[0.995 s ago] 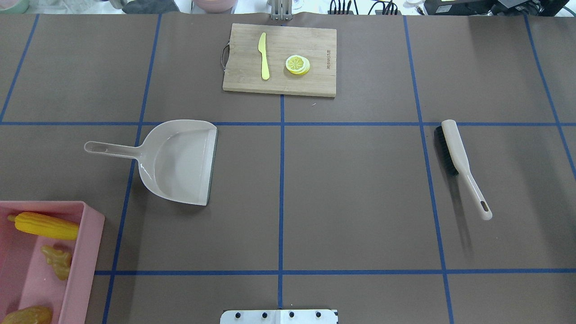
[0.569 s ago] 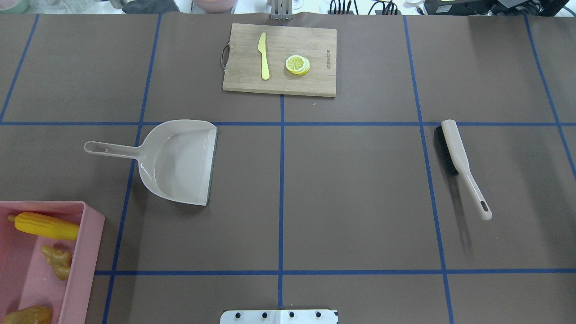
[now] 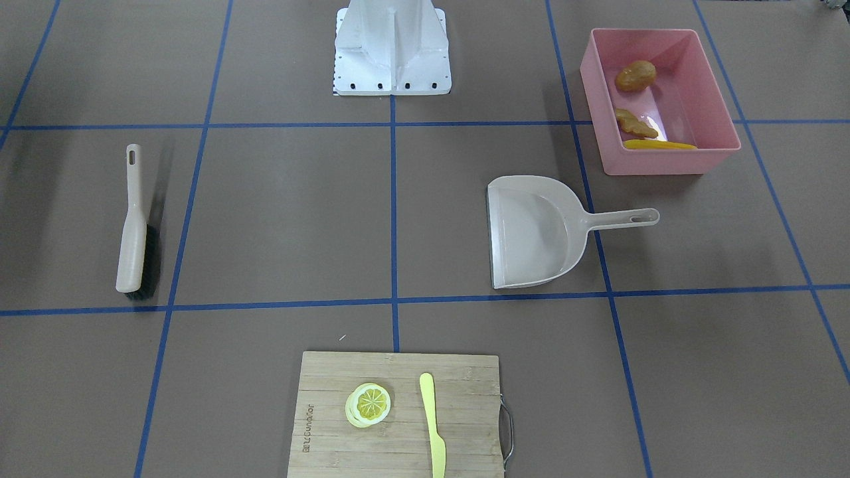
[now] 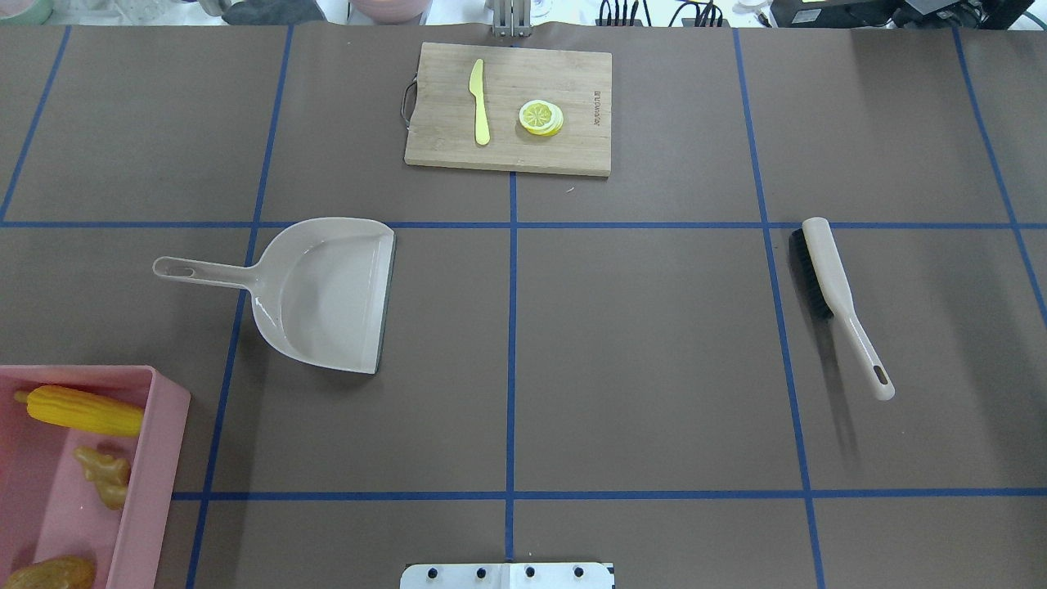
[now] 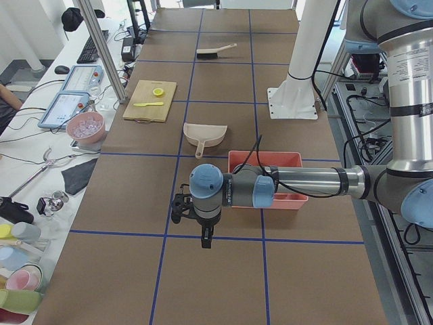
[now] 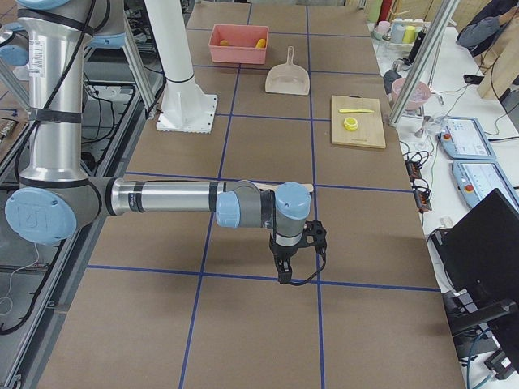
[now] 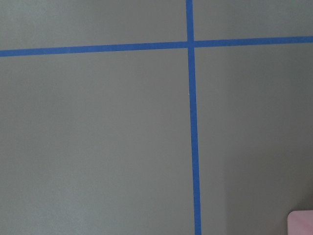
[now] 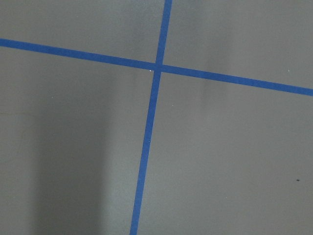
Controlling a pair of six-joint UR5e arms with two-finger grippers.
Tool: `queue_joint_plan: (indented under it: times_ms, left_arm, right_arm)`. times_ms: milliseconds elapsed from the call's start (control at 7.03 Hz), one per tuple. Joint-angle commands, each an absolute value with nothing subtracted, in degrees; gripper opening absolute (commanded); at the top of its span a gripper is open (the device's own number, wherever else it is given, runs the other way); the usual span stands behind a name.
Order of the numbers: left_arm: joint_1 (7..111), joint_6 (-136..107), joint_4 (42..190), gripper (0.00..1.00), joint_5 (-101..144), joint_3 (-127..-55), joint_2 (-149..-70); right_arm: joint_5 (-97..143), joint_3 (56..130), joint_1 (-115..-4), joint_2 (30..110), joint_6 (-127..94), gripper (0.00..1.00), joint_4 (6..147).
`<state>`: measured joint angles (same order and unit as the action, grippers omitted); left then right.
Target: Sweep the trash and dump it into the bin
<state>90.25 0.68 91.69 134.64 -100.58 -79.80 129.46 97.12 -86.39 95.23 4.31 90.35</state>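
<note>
- Nothing on the table [image 4: 654, 368] has shifted in the overhead view since a second ago.
- The left arm [image 5: 304, 179] stretches out level past the bin [image 4: 159, 458], and the left gripper [image 5: 205, 240] points straight down.
- The right arm [image 6: 162, 197] mirrors it, with the right gripper [image 6: 284, 275] pointing down; I cannot tell how either gripper's jaws stand.
- The ridged yellow corn cob [image 4: 82, 411], the knobbly ginger root [image 4: 105, 476] and the oval potato [image 4: 49, 574] lie inside the smooth pink bin.
- The beige dustpan [image 4: 327, 294] and the black-bristled brush [image 4: 838, 298] lie well apart.

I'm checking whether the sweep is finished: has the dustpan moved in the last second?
No. In the overhead view the dustpan stays put, its handle crossing the same blue tape line as before.
</note>
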Motion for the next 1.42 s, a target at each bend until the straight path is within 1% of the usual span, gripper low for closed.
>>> queue_joint_plan:
  times_ms: [0, 1280]
  left_arm:
    - [90.26, -4.46, 92.02, 0.98, 134.74, -100.20, -81.90]
    - [90.26, -4.13, 92.64, 0.98, 134.74, -99.76, -81.83]
  right_arm:
    - [129.46, 97.12, -86.40, 95.19, 4.31, 1.00, 90.35]
    - [129.64, 97.21, -86.40, 95.19, 4.39, 1.00, 90.35]
